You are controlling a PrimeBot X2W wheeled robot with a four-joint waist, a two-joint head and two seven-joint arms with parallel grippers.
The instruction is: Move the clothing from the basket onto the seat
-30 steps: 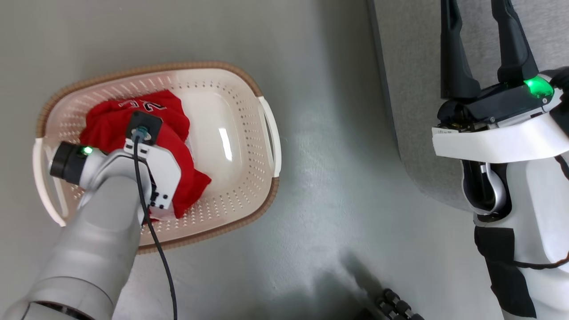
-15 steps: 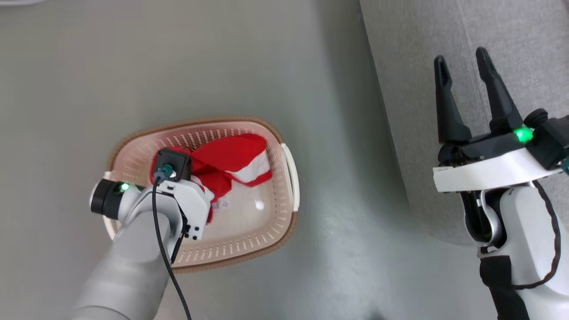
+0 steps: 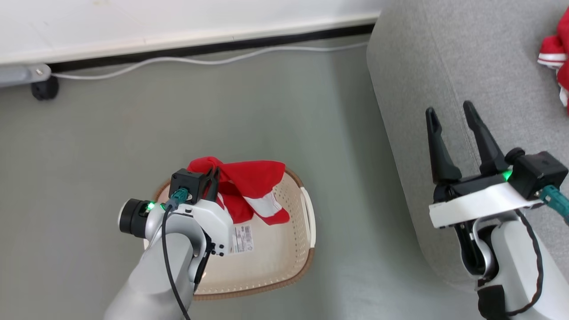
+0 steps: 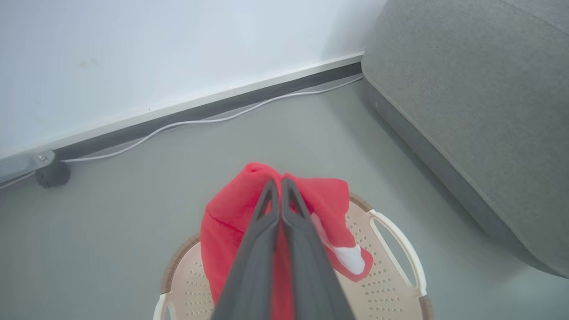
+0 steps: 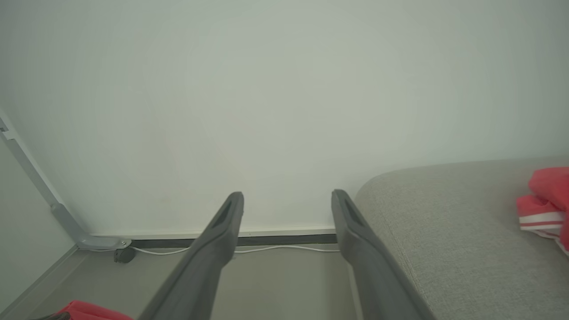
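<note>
A red garment with white striped trim (image 3: 251, 186) hangs from my left gripper (image 3: 214, 178), which is shut on it just above the cream basket (image 3: 293, 249). The left wrist view shows the fingers pinched on the red fabric (image 4: 231, 213) over the basket rim (image 4: 395, 240). A barcode sticker lies on the basket's bare bottom. My right gripper (image 3: 449, 118) stands open and empty at the grey seat's (image 3: 426, 71) front left edge. More red clothing (image 3: 555, 58) lies on the seat at far right, and the right wrist view catches that clothing (image 5: 544, 204) too.
A white wall with a dark baseboard (image 3: 200, 46) runs along the back, a white cable (image 3: 200, 61) on the floor beside it. A grey frame leg with a black caster (image 3: 42, 86) stands at back left. Grey floor lies between basket and seat.
The head camera has tilted up, so the wall and seat top now show. My left gripper has lifted the red garment up out of the basket, uncovering the sticker.
</note>
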